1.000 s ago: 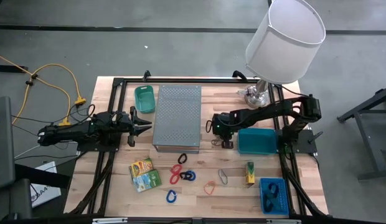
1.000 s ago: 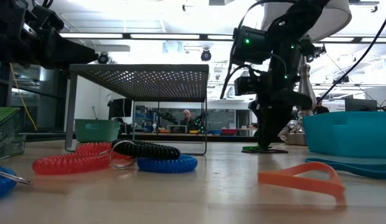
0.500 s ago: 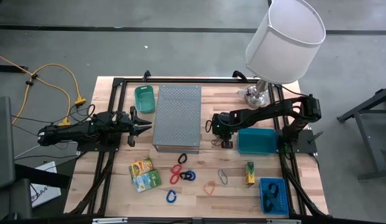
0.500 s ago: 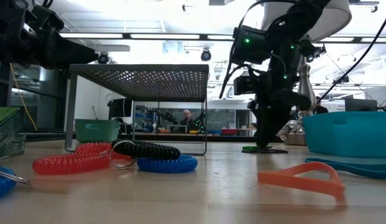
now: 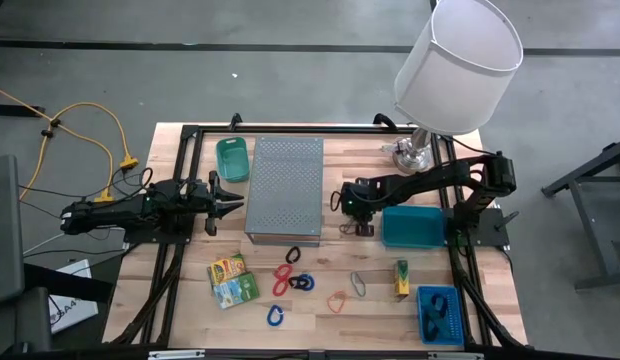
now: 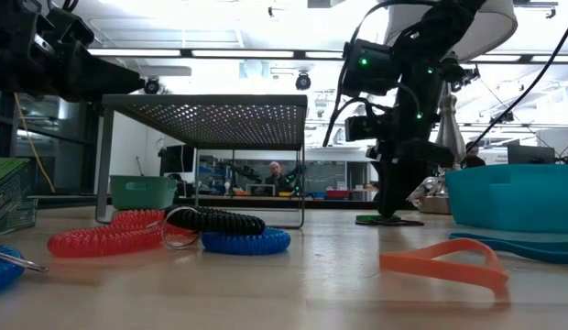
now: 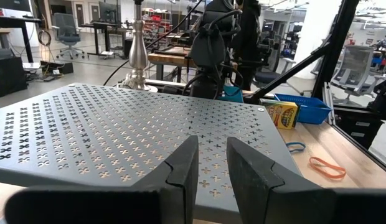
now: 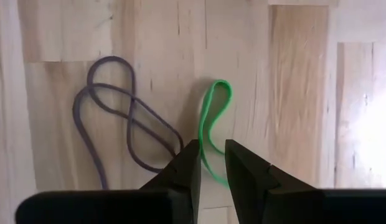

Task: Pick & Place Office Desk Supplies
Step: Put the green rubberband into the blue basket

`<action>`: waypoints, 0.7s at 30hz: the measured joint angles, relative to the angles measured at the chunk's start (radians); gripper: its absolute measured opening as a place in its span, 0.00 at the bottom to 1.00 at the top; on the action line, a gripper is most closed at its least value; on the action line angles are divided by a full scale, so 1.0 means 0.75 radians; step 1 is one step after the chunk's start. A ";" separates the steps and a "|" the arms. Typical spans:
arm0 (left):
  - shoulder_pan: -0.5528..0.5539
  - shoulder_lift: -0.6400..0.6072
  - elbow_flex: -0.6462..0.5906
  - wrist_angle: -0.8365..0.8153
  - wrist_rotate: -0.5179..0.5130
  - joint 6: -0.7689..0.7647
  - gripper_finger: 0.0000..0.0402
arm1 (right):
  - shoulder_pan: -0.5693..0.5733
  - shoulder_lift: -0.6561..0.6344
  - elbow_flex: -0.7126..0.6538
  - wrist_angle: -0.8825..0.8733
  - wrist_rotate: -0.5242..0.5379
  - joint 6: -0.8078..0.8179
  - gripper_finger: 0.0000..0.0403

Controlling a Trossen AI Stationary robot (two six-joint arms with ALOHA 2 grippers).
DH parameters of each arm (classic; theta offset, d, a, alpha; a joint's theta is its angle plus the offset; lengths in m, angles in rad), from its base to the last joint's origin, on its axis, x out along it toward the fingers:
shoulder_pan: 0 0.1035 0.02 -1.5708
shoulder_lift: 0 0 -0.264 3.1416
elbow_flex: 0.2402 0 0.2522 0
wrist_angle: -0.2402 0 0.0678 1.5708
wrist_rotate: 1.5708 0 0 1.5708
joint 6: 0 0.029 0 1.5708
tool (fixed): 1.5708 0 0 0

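Note:
A green rubber band (image 8: 208, 118) and a dark purple one (image 8: 112, 118) lie flat on the wooden table. My right gripper (image 8: 211, 158) points down over them beside the grey box's right edge (image 5: 358, 228). It is open by a narrow gap, with one fingertip on each side of the green band's near end. Its tips reach down to the table top (image 6: 392, 213). My left gripper (image 5: 237, 197) waits level at the box's left side, narrowly open and holding nothing (image 7: 211, 168). Coiled loops in red (image 5: 284, 273), dark (image 5: 302, 283) and blue (image 5: 276, 316), and printed packets (image 5: 230, 280), lie nearer the front.
The grey perforated box (image 5: 284, 188) stands mid-table, with a small green bin (image 5: 231, 158) at its far left. A teal bin (image 5: 413, 226) sits just right of my right gripper. A blue tray (image 5: 439, 313), an orange band (image 5: 336, 302) and a lamp (image 5: 457, 60) are also here.

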 joint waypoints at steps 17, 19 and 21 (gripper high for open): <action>0.000 0.000 0.000 0.000 0.000 0.000 0.20 | 0.001 0.000 0.001 0.009 0.014 -0.017 0.16; 0.000 0.000 0.000 0.000 0.000 0.000 0.20 | 0.000 0.000 0.001 0.010 0.015 -0.028 0.16; 0.000 0.000 0.000 0.000 0.000 0.000 0.20 | -0.004 0.001 0.001 0.010 0.022 -0.031 0.16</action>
